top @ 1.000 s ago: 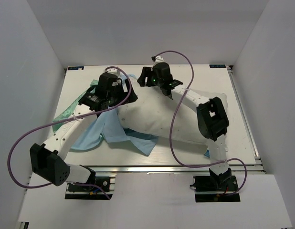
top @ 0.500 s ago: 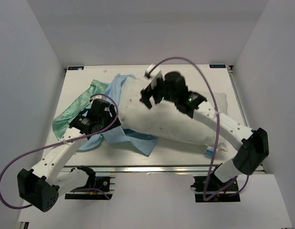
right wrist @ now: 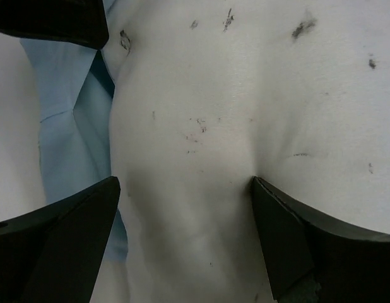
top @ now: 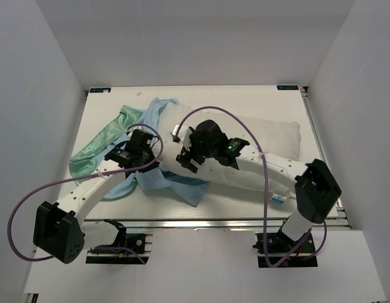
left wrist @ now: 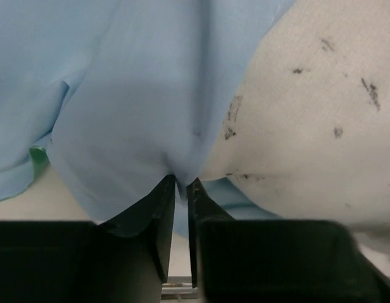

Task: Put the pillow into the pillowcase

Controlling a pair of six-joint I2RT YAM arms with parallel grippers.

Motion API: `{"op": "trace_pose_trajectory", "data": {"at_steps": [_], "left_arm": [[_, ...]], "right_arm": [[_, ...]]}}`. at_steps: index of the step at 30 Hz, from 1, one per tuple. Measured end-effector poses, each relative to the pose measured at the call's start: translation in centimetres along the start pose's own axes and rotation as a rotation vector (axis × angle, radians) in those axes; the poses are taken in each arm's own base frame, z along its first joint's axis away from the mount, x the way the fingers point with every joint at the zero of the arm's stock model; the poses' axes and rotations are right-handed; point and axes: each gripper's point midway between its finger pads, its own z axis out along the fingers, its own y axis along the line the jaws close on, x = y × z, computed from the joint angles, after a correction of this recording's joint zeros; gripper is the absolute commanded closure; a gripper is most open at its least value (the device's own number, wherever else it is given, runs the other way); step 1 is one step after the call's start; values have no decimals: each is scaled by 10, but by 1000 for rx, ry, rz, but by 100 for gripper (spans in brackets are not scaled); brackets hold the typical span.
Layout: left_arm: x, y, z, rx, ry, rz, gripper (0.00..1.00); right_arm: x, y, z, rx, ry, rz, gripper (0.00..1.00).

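Pillow (top: 264,142) lies across bench (top: 245,98). Pillowcase (top: 97,145) is bunched at the pillow's left end. Left pincer (left wrist: 181,183) is clenched on a light-blue pillowcase fold at the pillow's near-left edge. Right pincer (right wrist: 185,183) is spread wide on the pillow's left part, grasping nothing. Pillow is likely soft, light and squashy. Case looks thin and slippery, so pinch it at the hem.

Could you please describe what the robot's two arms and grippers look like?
The left arm and right arm are white tubes joined by bulky black housings. A purple cable loops beside each arm. The left gripper and right gripper have black, wedge-shaped fingers, and a small green light glows near the right wrist.
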Motion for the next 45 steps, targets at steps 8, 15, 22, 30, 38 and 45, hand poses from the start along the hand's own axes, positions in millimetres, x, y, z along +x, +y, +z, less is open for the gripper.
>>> {"op": "trace_pose_trajectory", "data": {"at_steps": [8, 15, 22, 30, 38, 45], "left_arm": [[-7, 1, -6, -39, 12, 17, 100], [-31, -44, -59, 196, -28, 50, 100], [-28, -87, -94, 425, -3, 119, 100], [10, -121, -94, 558, 104, 206, 84], [33, -101, -72, 401, 190, 213, 31], [-31, -122, -102, 355, -20, 165, 17]], "right_arm": [[7, -11, 35, 41, -15, 31, 100], [-26, -34, 36, 180, -157, 207, 100], [-50, -55, 31, 301, -280, 398, 100], [-52, -46, 50, 264, -373, 599, 100], [-42, -22, 21, 207, -350, 644, 22], [-56, -76, -57, 396, -329, 677, 11]]}}
